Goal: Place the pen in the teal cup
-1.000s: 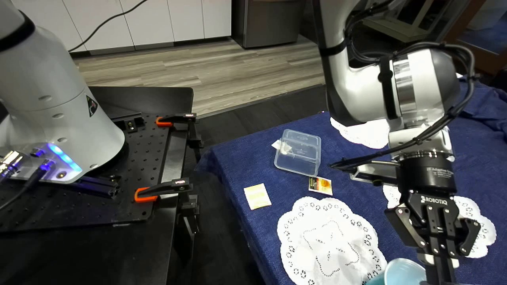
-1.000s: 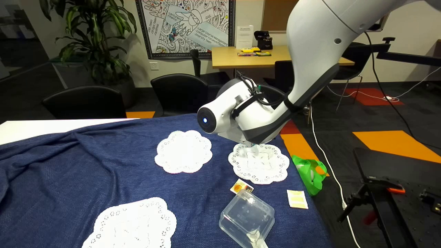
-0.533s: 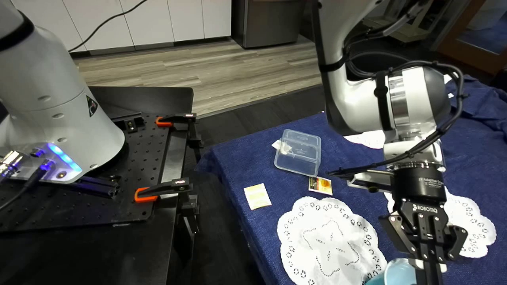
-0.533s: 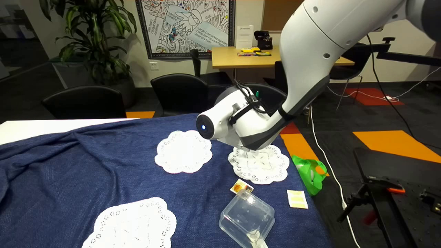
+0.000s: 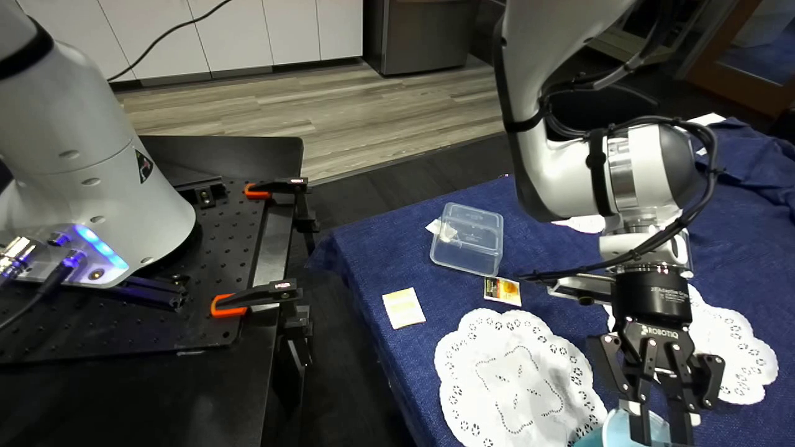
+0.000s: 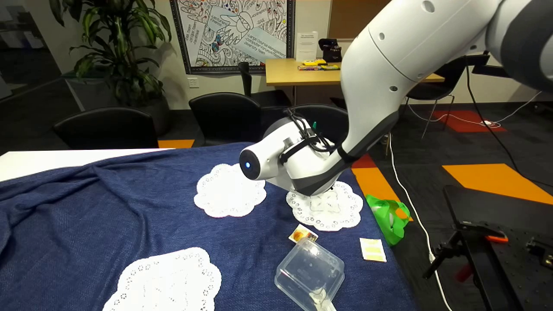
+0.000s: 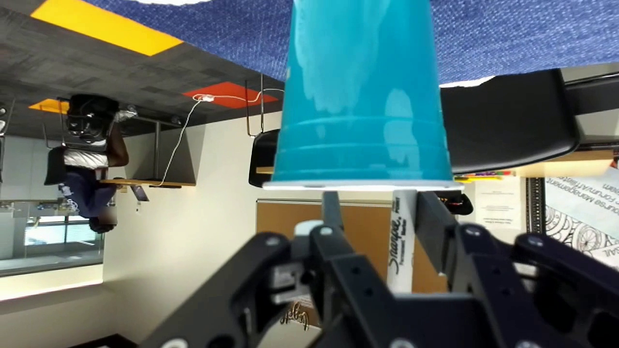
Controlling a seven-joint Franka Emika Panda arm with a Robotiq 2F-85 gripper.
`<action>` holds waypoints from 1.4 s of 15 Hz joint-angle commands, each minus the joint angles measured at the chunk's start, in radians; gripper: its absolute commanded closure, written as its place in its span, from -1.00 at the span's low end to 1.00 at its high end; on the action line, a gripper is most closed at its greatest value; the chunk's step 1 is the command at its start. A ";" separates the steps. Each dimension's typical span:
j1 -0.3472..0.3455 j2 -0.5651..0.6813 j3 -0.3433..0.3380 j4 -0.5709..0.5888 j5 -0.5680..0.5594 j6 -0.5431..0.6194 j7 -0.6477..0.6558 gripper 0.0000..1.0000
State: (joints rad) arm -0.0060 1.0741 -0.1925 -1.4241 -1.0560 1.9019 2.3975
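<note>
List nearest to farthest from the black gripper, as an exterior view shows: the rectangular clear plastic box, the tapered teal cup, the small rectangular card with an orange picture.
In an exterior view:
1. Tapered teal cup: close to the gripper, at the picture's bottom edge.
2. Small orange-picture card: farther, up and left in the picture.
3. Clear plastic box: past the card, same direction.

Site presents as an office common room, evidenced by black chairs (image 6: 224, 116), a brown board (image 6: 348, 19), a poster (image 6: 242, 36) lettered "Diversity Team", a potted plant (image 6: 121, 56), dark-and-orange floor (image 6: 497, 181) and white cabinets (image 5: 292, 31).
</note>
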 commanded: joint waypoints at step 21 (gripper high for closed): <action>0.042 -0.383 -0.005 -0.412 0.064 -0.041 0.206 -1.00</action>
State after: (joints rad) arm 0.0224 0.8741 -0.2020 -1.6449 -0.9962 1.8835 2.5448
